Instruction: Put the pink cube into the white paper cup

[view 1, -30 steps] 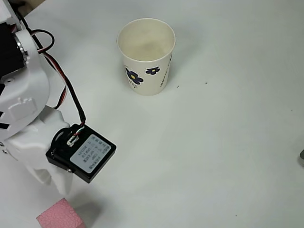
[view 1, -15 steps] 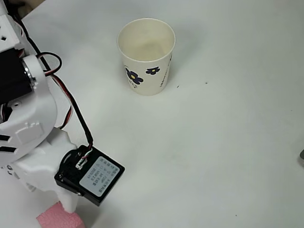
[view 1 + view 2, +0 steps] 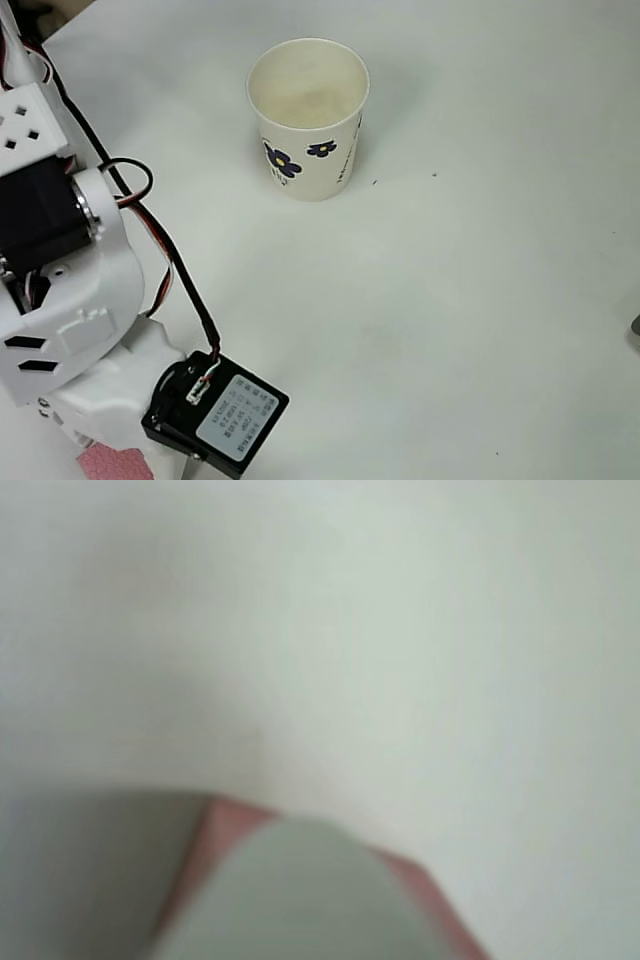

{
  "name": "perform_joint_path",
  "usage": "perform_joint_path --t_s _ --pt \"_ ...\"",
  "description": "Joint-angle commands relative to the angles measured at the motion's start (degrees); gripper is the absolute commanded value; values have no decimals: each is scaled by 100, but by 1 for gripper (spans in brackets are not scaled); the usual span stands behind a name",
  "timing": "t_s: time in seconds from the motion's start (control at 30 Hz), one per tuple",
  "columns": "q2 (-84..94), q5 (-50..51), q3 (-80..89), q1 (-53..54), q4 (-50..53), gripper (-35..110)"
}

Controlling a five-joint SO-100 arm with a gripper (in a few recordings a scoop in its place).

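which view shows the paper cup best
The overhead view: the white paper cup stands whole and upright, its cream inside and blue flowers sharp. The wrist view gives a blurred close-up of table and pink cube.

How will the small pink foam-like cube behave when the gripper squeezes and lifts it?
The small pink foam-like cube probably gives a little under pressure, since it looks like soft foam. Its flat faces suggest it won't roll. It is likely light, though the blurred wrist view and the white arm over it leave this uncertain.
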Motion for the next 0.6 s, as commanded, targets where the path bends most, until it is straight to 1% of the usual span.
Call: perform_joint_path --t_s 0.0,0.3,0.37,0.5,0.57 --pt "105 -62 -606 88 -70 35" --pt "-316 -44 -580 62 -70 35" --pt "-352 -26 -554 53 -62 31" --pt "-202 -26 -325 -18 -44 16" --pt "0 -35 -211 -53 -35 14"
